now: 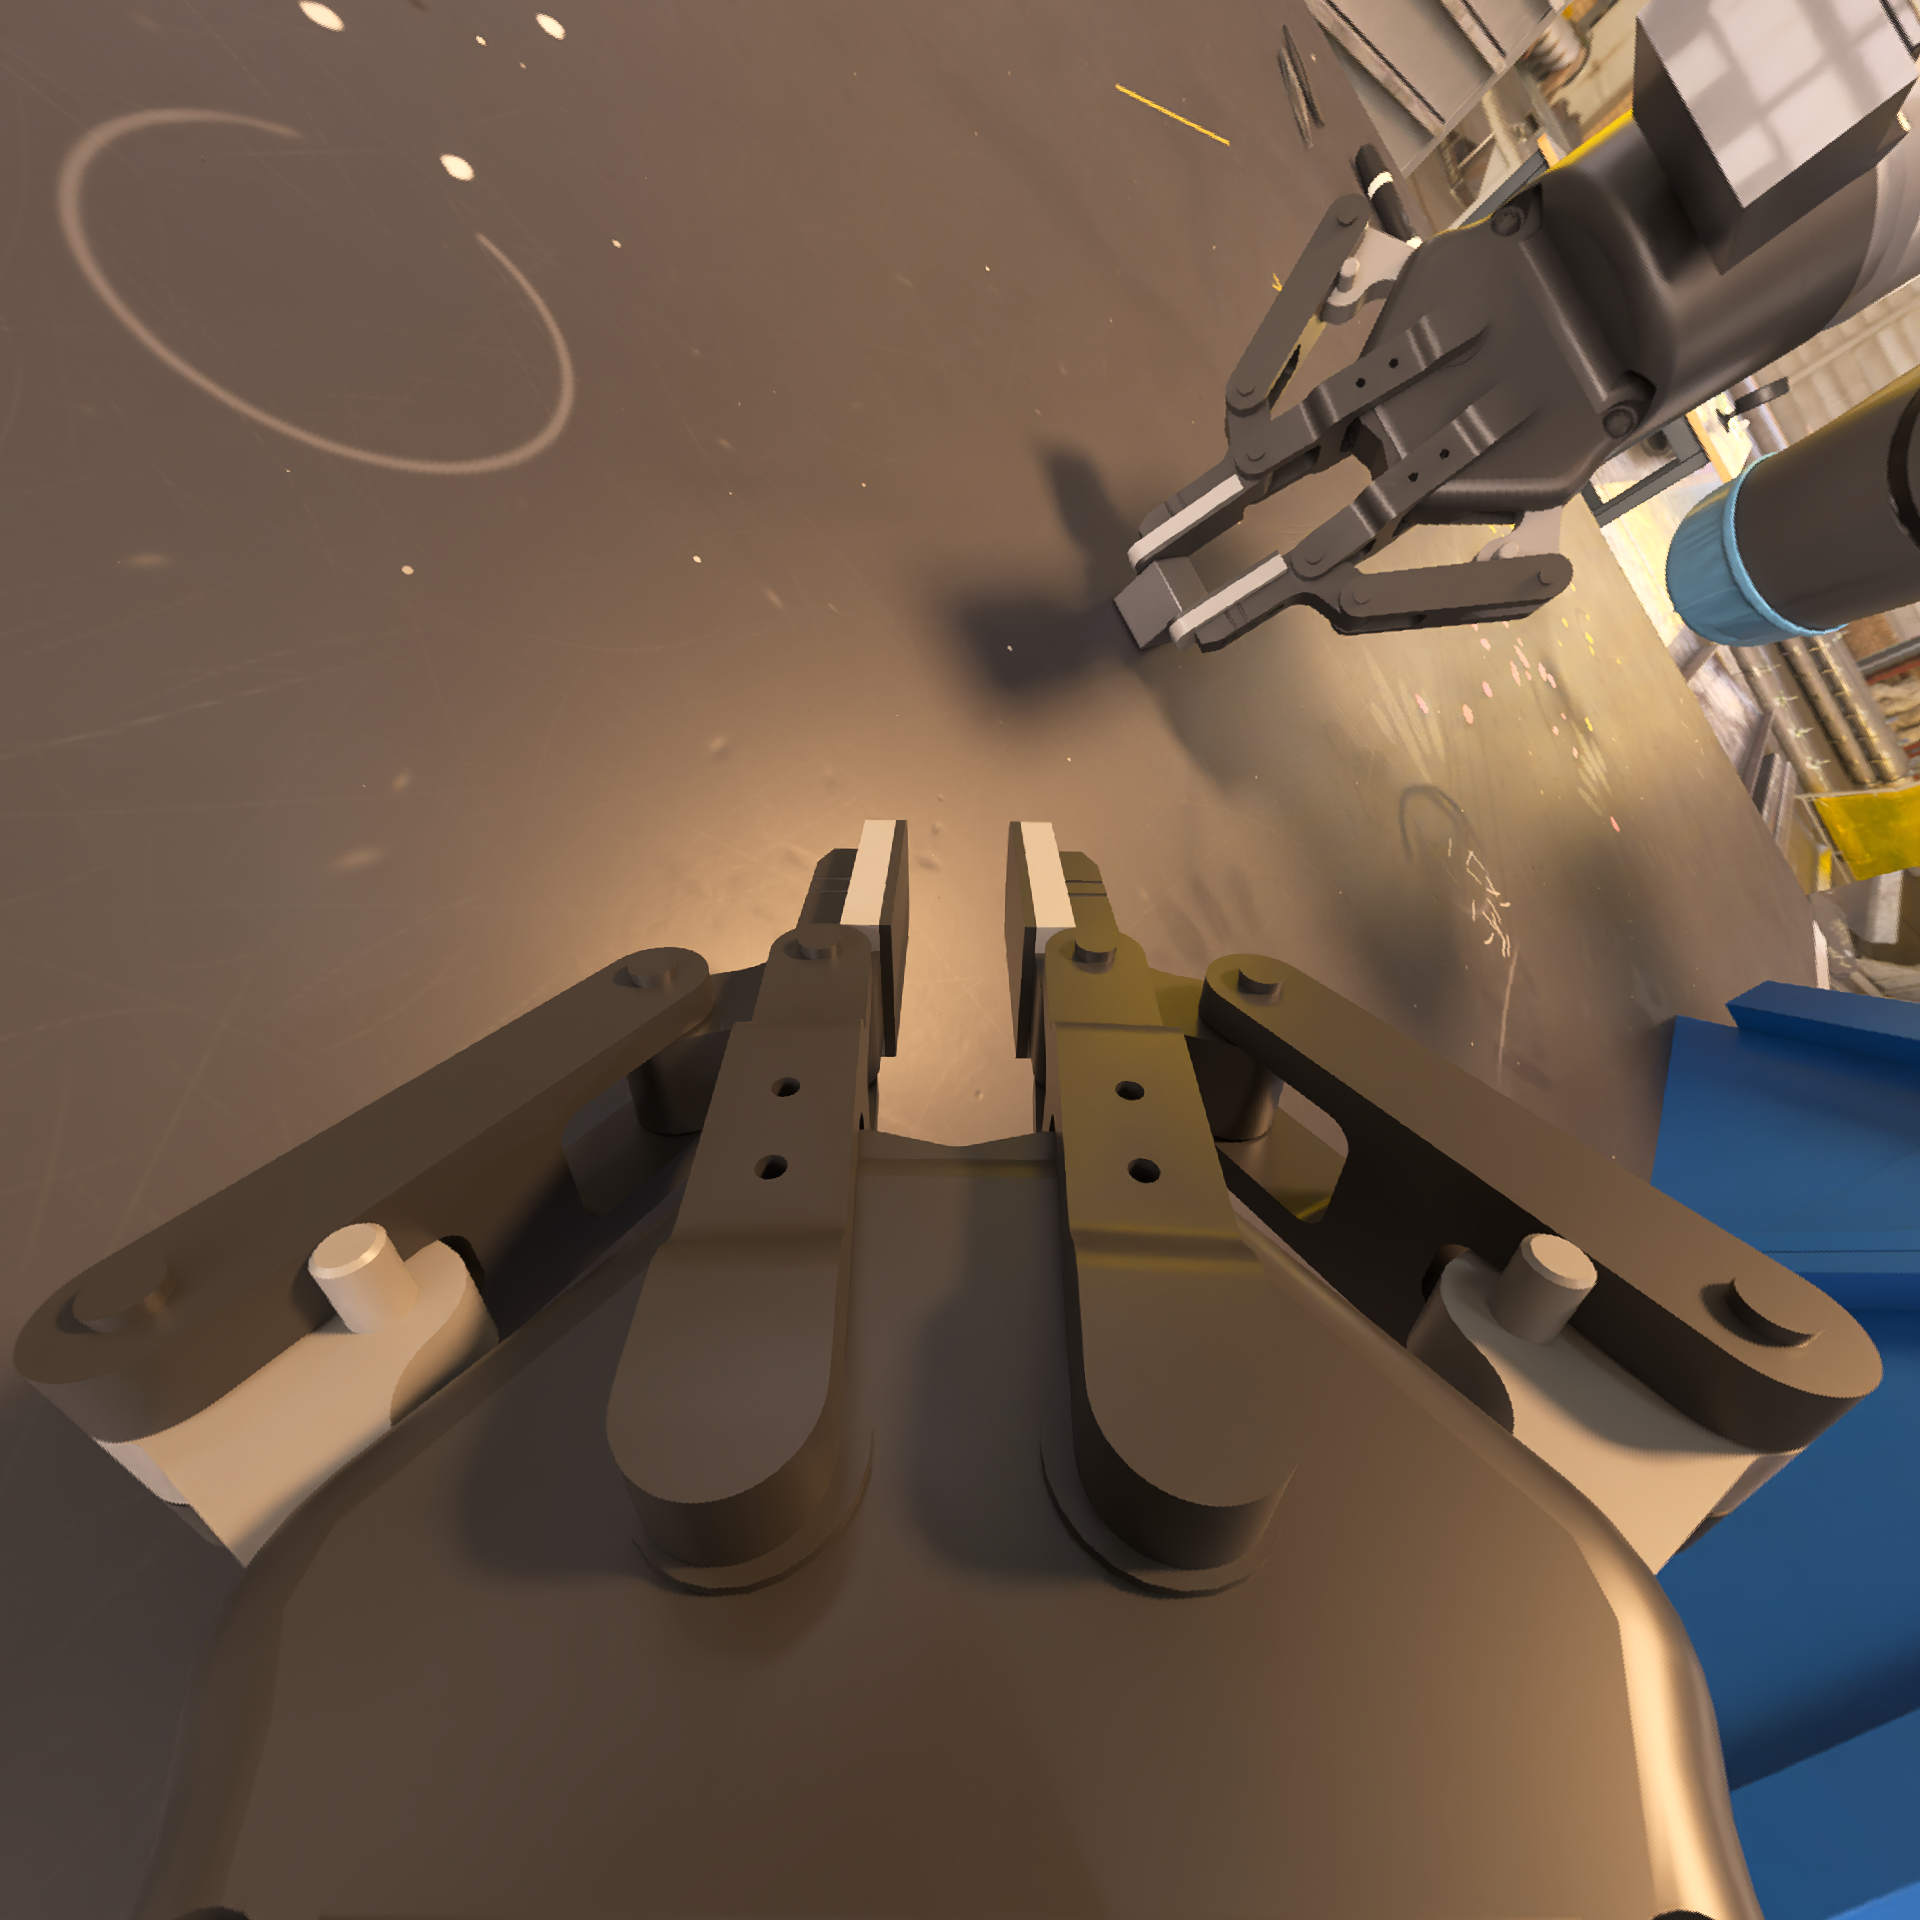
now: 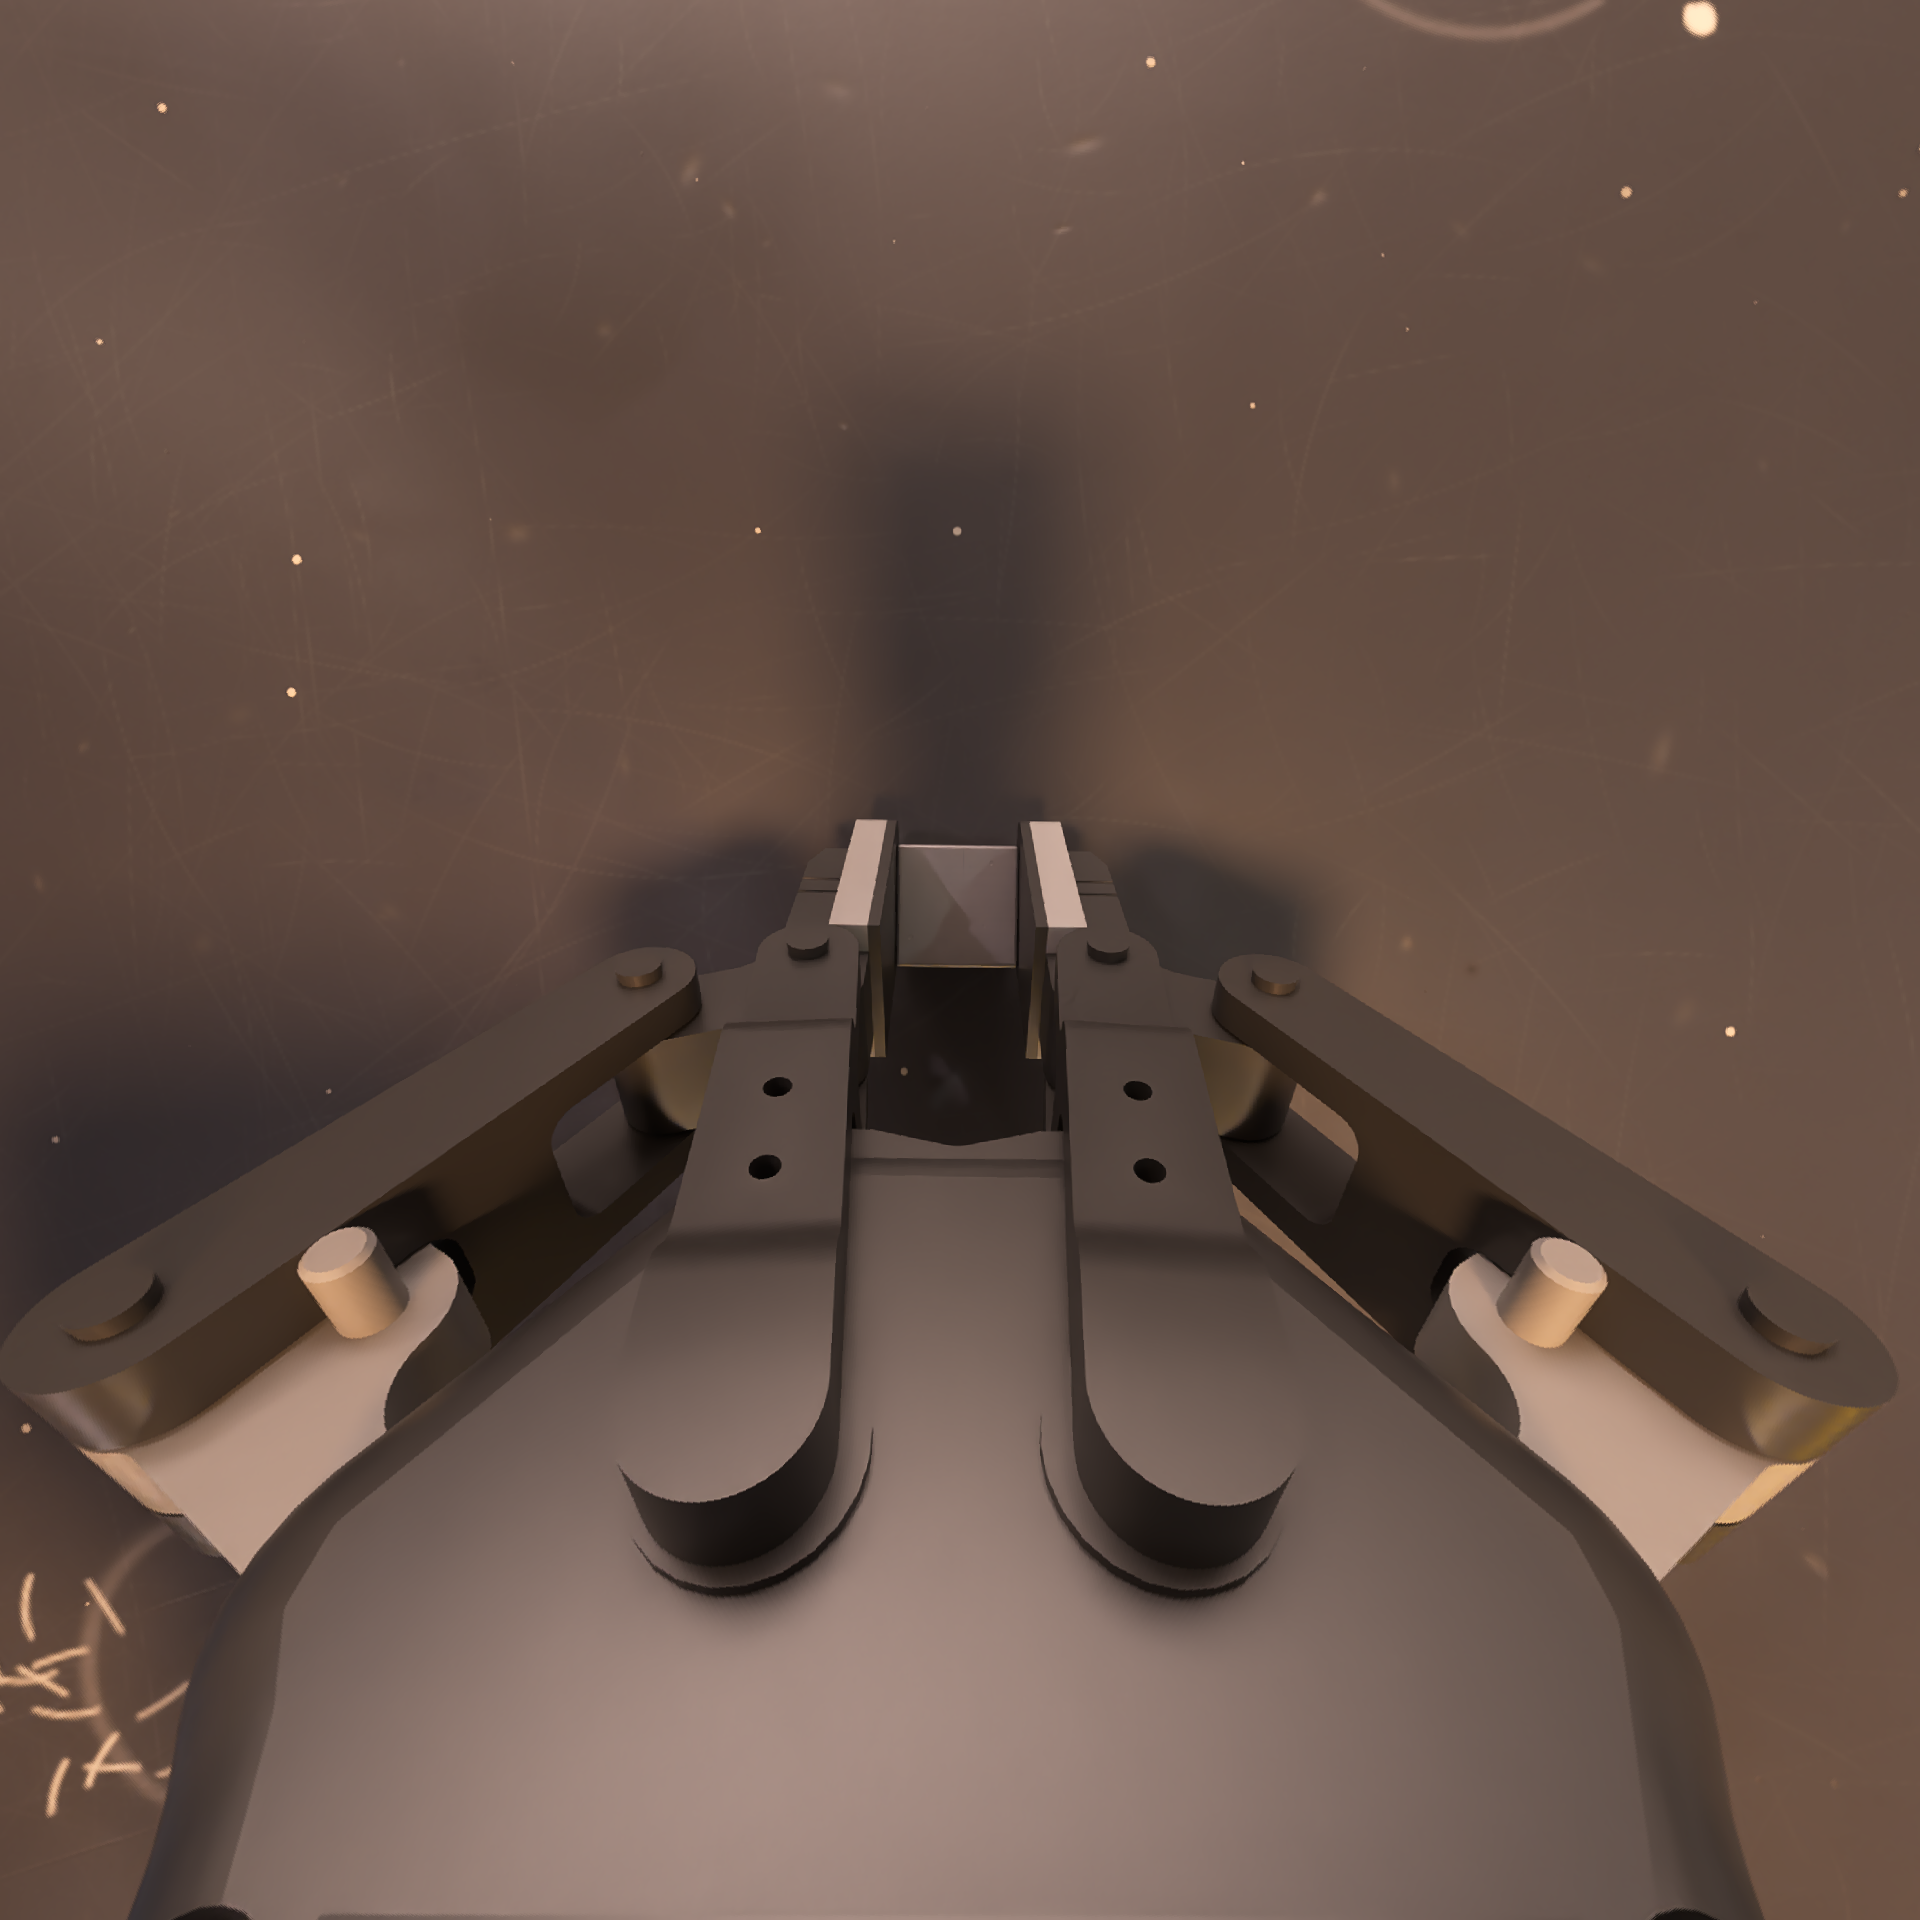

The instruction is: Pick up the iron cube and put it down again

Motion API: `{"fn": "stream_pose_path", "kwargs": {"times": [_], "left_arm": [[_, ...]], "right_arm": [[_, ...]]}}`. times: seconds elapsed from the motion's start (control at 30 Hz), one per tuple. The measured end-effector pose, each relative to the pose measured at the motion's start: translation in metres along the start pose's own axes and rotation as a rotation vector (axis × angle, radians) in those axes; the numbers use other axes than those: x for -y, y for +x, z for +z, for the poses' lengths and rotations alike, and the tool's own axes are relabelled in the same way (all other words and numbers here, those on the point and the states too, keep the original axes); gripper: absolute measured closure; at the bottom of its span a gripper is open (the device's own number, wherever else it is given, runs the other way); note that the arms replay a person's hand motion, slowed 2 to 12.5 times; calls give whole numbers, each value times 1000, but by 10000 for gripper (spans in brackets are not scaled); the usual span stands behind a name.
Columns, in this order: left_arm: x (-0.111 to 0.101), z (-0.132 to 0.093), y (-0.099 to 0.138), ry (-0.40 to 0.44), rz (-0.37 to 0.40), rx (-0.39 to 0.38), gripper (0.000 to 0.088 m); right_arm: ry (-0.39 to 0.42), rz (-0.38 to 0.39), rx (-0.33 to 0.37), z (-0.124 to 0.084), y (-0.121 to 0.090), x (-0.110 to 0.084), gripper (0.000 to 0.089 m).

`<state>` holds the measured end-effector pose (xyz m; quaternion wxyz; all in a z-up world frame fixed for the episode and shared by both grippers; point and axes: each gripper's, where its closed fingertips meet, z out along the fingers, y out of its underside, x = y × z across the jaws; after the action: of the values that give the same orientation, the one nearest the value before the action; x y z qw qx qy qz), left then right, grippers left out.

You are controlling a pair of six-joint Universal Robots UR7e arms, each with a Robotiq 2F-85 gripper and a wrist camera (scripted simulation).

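The right gripper (image 2: 957,883) pinches the iron cube (image 2: 957,906) between its two pale pads (image 2: 860,871), one pad flat against each side of the small grey block, whose facing side shows a faint cross of lighter and darker triangles. In the left wrist view the same right gripper (image 1: 1179,603) reaches in from the upper right, its fingertips low at the table (image 1: 520,675), with the cube (image 1: 1143,608) sticking out past the pad tips – whether the cube touches the surface or sits just above it cannot be told. A dark shadow lies on the table just to the left of the cube in that view, and in the right wrist view a dark patch spreads ahead of the fingers. The left gripper (image 1: 957,883) hangs over bare table with its jaws partly spread and nothing between them; warm light shows on the surface through the gap. It is well apart from the cube. The table is a brown, scratched metal sheet with pale specks, and a faint ring mark (image 1: 312,291) lies at the far left of the left wrist view. A blue block (image 1: 1808,1299) sits at that view's right edge – beside the left gripper's linkage
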<state>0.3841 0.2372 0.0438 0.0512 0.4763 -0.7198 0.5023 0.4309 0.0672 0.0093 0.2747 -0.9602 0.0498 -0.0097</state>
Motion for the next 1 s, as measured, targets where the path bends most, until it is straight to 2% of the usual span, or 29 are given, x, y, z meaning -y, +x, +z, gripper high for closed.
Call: {"fn": "stream_pose_path", "kwargs": {"times": [0.3, 0.63, 1.0], "left_arm": [[0, -1, -2, 3, 2, 6, 711], [2, -2, -4, 13, -2, 8, 715], [2, -2, -5, 13, -2, 3, 716]], "right_arm": [[-9, 0, -41, -2, 11, 5, 693], [-20, 47, -43, -5, 10, 5, 693], [-34, 88, -35, 1, 12, 5, 693]]}}
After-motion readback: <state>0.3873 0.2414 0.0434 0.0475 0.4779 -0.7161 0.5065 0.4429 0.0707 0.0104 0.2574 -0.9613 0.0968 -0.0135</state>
